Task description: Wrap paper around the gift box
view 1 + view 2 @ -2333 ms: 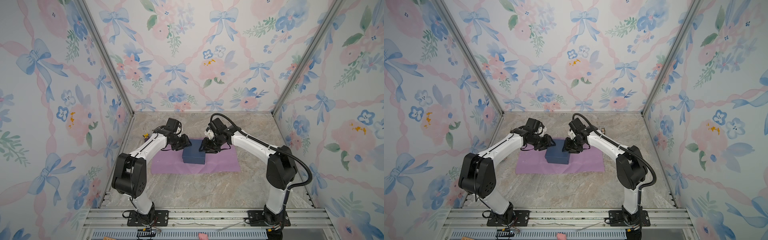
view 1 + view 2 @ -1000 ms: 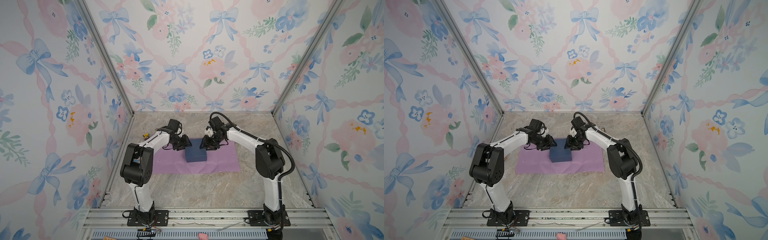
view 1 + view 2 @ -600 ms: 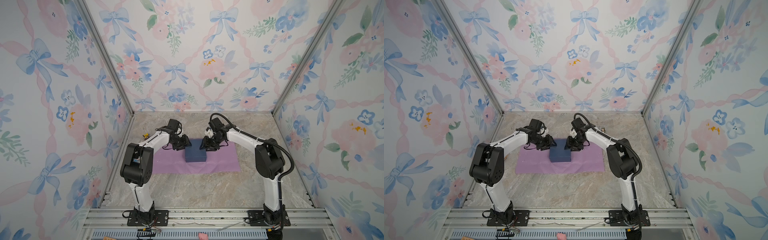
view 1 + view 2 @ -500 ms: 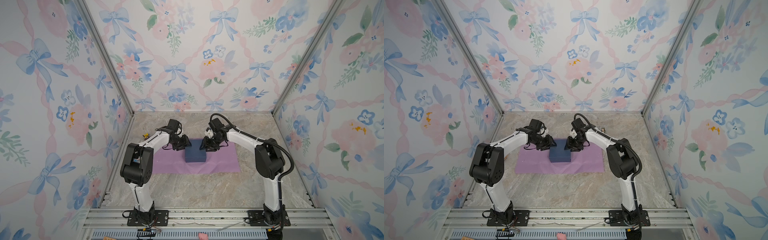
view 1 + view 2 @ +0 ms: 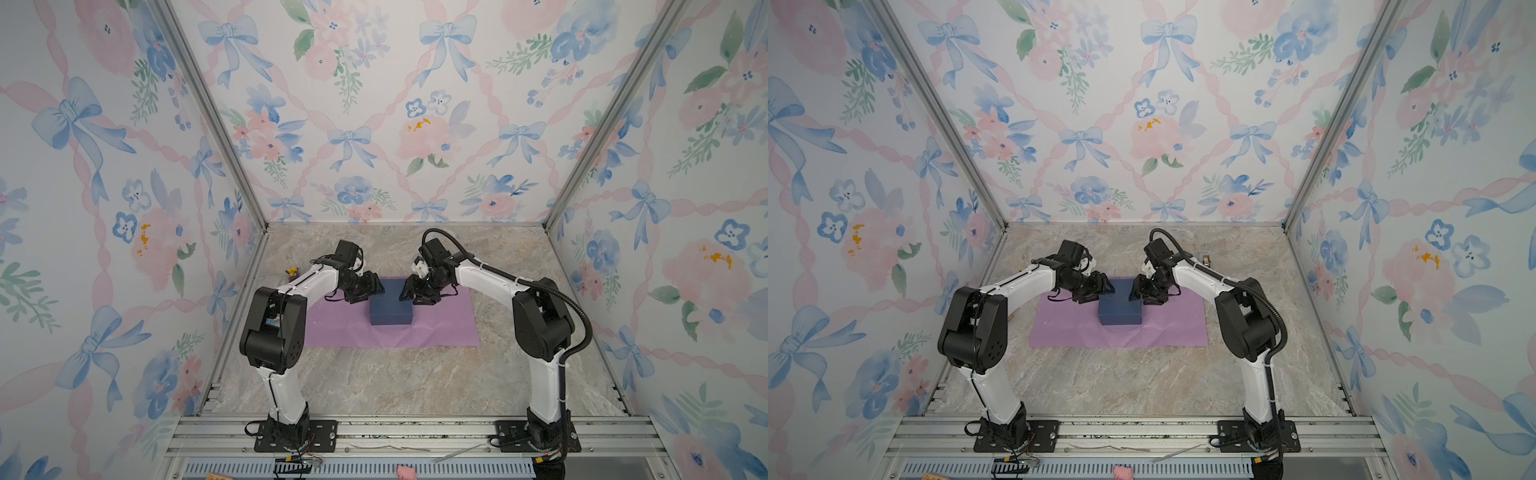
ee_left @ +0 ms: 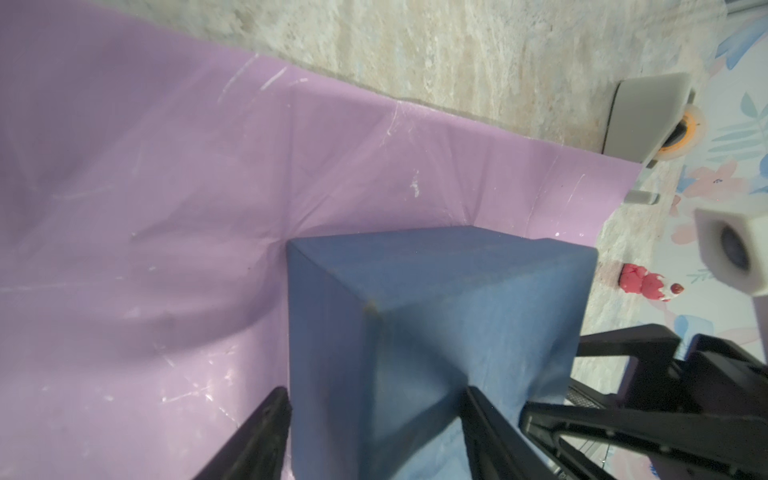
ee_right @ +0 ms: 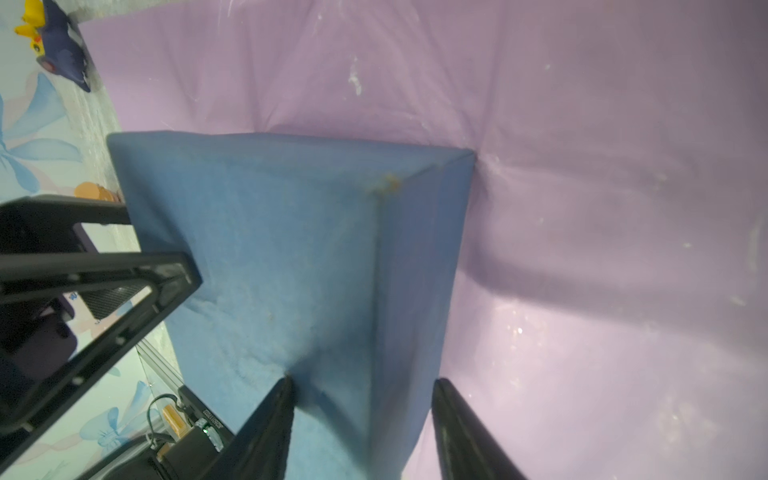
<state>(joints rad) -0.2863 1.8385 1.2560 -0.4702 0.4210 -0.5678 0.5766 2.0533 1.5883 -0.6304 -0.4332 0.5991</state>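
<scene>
On the marbled tabletop [image 5: 395, 386], nearest the arm bases, lies the near edge of the large, thin lilac-purple sheet of paper [image 5: 440, 330]. It is spread flat and lightly creased, with no flap raised in either top view. Farther in, the flat dark navy-blue gift box [image 5: 390, 305] rests on the paper, midway across its width and about midway between its near and far edges. At the box's far corners, the left gripper [image 6: 374, 390] and the right gripper [image 7: 362, 381] each stand with jaws apart. One finger is over the top face and the other just beside a side wall, and no pinch is evident. Beyond the sheet stands a small grey tape dispenser [image 6: 648, 116].

The step in hand appears to be seating the box, and folding has not begun. The next move probably calls for backing both grippers off the box. One finger must then slip under a paper edge that lies flush on the table, while the box is kept from sliding.
</scene>
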